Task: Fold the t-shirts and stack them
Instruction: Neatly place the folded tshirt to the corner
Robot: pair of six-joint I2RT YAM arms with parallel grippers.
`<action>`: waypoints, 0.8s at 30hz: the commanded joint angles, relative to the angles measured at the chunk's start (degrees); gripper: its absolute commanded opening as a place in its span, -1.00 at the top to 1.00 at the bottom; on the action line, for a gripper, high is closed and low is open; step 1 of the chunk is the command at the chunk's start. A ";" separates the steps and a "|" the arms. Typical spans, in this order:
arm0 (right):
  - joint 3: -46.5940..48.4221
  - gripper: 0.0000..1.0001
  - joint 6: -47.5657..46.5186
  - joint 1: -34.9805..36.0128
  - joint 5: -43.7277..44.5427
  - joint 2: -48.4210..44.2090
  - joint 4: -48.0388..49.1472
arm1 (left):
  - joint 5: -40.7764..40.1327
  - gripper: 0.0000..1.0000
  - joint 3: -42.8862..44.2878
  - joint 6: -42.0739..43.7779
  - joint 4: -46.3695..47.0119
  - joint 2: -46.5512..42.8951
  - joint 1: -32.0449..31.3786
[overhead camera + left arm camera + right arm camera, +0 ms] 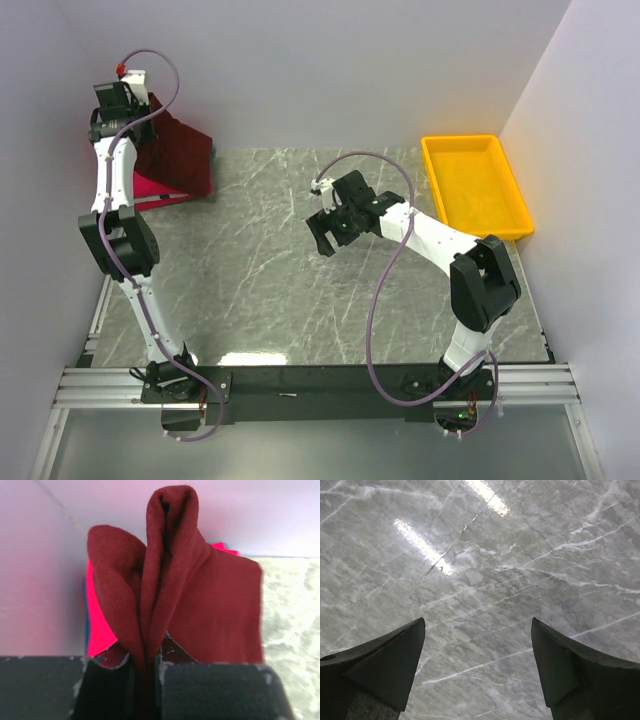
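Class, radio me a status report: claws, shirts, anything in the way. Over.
Left claw shut on maroon shirt, held up far left. Right claw open over table. Red shirt under maroon. Nothing in the way.

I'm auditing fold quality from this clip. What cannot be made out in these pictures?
Red shirt: top and left wrist views, mostly covered by the maroon shirt; whether it is folded is unclear.
Maroon shirt's lower edge: left wrist view, hidden behind the left end effector pinching it.
Maroon shirt's left part: top view, behind the left arm.
Right wrist view shows only table: no shirts.
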 commanded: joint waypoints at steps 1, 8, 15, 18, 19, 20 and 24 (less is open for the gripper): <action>2.23 -0.85 -0.78 0.31 1.09 -0.20 -0.31 | -4.34 0.99 2.36 3.52 7.45 0.89 1.01; 1.88 -0.86 -0.78 0.31 1.35 -0.64 -0.31 | -9.71 -0.66 0.43 4.75 12.28 1.87 2.42; 1.44 -0.86 -0.52 0.31 1.26 -1.96 -0.05 | -7.34 -0.99 4.12 4.58 9.04 -1.56 2.68; 1.52 -0.87 -0.26 -0.04 1.09 -2.75 -0.22 | -2.87 -0.99 2.89 3.44 5.18 -5.25 2.59; 1.52 -0.87 -0.17 -0.30 0.83 -3.19 -0.22 | -1.55 -0.99 2.63 3.17 3.77 -7.00 2.68; 1.52 -0.88 0.01 -0.66 0.39 -3.37 -0.31 | 1.25 -0.99 1.84 2.21 0.89 -7.97 2.51; 1.88 -0.89 0.97 -2.94 -1.46 -4.60 -0.83 | 11.69 -0.99 0.60 -0.43 -7.47 -12.02 2.33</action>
